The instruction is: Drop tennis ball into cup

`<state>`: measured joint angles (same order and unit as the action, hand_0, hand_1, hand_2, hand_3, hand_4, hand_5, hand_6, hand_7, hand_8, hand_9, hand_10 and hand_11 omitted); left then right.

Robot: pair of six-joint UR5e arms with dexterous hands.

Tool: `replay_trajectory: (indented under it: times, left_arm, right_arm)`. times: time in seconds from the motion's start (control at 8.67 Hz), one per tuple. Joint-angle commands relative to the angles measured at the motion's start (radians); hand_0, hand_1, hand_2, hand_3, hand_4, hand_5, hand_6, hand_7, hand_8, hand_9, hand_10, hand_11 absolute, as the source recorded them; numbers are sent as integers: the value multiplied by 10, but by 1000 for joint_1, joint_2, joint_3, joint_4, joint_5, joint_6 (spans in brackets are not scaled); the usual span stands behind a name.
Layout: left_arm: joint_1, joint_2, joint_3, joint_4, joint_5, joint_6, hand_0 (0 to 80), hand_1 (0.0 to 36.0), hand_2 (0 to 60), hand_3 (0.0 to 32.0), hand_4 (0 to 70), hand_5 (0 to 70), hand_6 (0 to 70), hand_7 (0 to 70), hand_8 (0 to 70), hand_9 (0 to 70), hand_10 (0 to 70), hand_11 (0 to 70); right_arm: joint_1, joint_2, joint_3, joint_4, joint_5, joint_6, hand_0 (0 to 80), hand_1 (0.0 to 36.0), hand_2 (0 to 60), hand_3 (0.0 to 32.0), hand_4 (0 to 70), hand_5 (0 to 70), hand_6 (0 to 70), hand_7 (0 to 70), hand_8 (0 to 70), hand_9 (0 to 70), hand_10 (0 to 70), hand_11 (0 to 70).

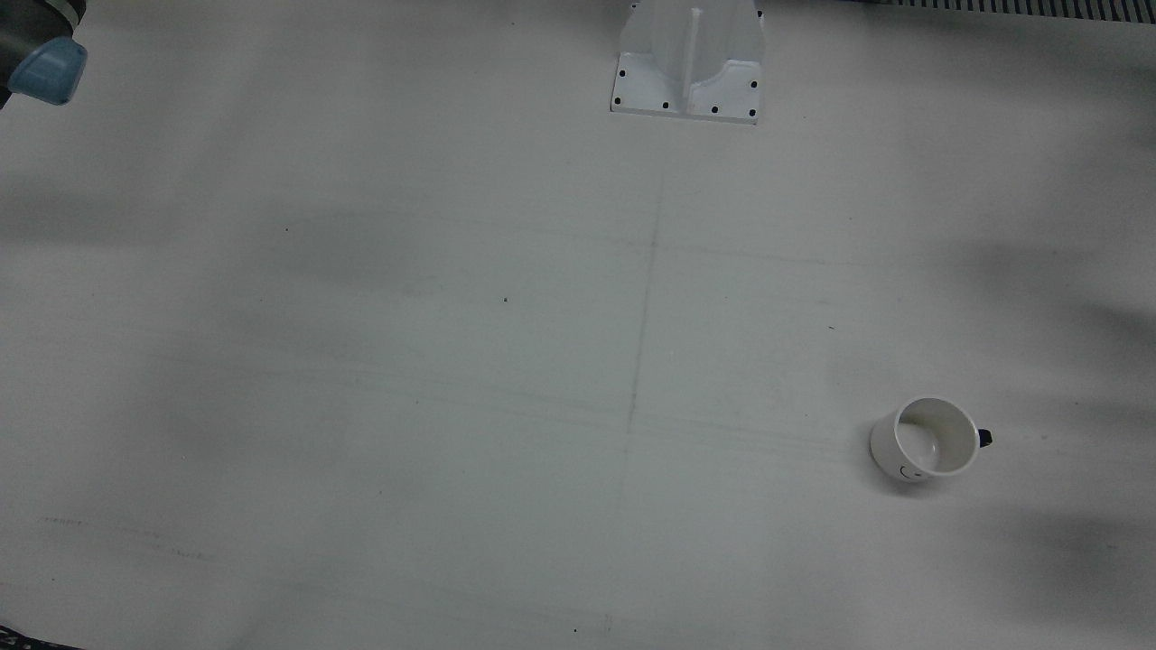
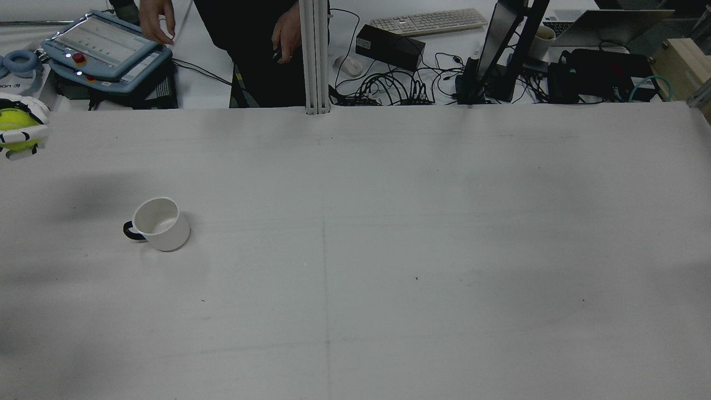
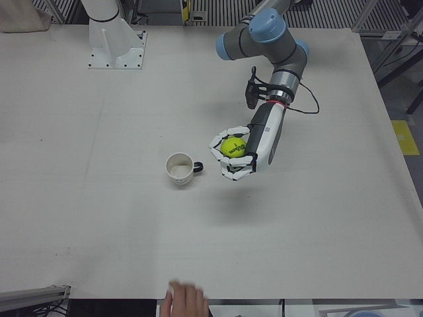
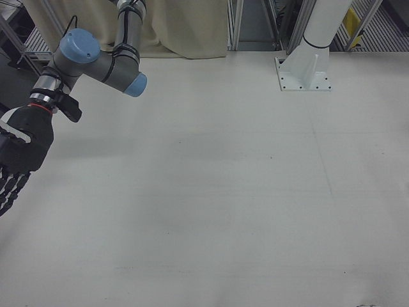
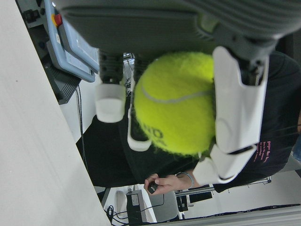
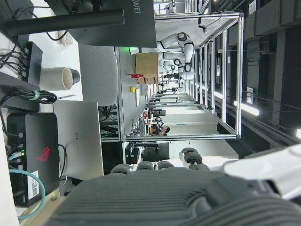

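A yellow tennis ball (image 3: 234, 146) sits in my white left hand (image 3: 236, 156), which is shut on it and held above the table. The white cup (image 3: 180, 169) with a dark handle stands upright a short way to the hand's left in the left-front view. In the rear view the ball (image 2: 14, 132) and hand (image 2: 22, 133) are at the far left edge, beyond the cup (image 2: 159, 224). The left hand view shows the ball (image 5: 176, 103) held between white fingers (image 5: 237, 117). My dark right hand (image 4: 16, 160) hangs at the right-front view's left edge, open and holding nothing.
A white arm pedestal (image 1: 691, 63) is bolted at the table's back. A person (image 2: 250, 44) stands beyond the far edge by a teach pendant (image 2: 100, 44), cables and a keyboard (image 2: 427, 21). A person's hand (image 3: 185, 302) rests at the near edge.
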<state>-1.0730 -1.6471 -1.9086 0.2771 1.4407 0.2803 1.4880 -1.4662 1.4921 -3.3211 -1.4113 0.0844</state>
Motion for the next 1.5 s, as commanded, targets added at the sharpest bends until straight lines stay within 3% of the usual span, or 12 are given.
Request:
replay_trajectory:
  times: [0.0, 0.12, 0.23, 0.46, 0.58, 0.69, 0.81, 1.38]
  left_arm:
    - [121, 0, -120, 77, -5, 0, 596, 360, 600, 0, 700, 258, 415, 700, 698, 700, 700, 700]
    - [183, -8, -139, 88, -15, 2, 598, 360, 600, 0, 700, 258, 409, 700, 688, 700, 700, 700]
    - [221, -11, -150, 100, -73, 5, 613, 360, 600, 0, 700, 257, 403, 700, 669, 700, 700, 700]
    - [245, -37, -135, 108, -88, 10, 627, 360, 600, 0, 700, 244, 378, 700, 669, 700, 700, 700]
    - [251, -65, -124, 117, -89, 10, 702, 360, 600, 0, 700, 191, 299, 700, 664, 700, 259, 400]
    - [252, -116, -62, 108, -88, 10, 779, 360, 600, 0, 700, 189, 291, 700, 665, 700, 222, 348]
    - [252, -138, -15, 88, -88, 11, 800, 360, 600, 0, 700, 188, 287, 700, 653, 700, 219, 344]
    - [251, -125, -29, 80, -86, 10, 800, 360, 600, 0, 666, 188, 271, 700, 615, 700, 223, 352]
  right_arm:
    - [0, 0, 0, 0, 0, 0, 0, 0, 0, 0, 0, 0, 0, 0, 0, 0, 0, 0]
    - [0, 0, 0, 0, 0, 0, 0, 0, 0, 0, 0, 0, 0, 0, 0, 0, 0, 0]
    - [0, 0, -1, 0, 0, 0, 0, 0, 0, 0, 0, 0, 0, 0, 0, 0, 0, 0]
    - [0, 0, 0, 0, 0, 0, 0, 0, 0, 0, 0, 0, 0, 0, 0, 0, 0, 0]
    - [0, 0, -1, 0, 0, 0, 0, 0, 0, 0, 0, 0, 0, 0, 0, 0, 0, 0]
    - [0, 0, -1, 0, 0, 0, 0, 0, 0, 0, 0, 0, 0, 0, 0, 0, 0, 0]
    - [0, 0, -1, 0, 0, 0, 0, 0, 0, 0, 0, 0, 0, 0, 0, 0, 0, 0]
    - [0, 0, -1, 0, 0, 0, 0, 0, 0, 0, 0, 0, 0, 0, 0, 0, 0, 0]
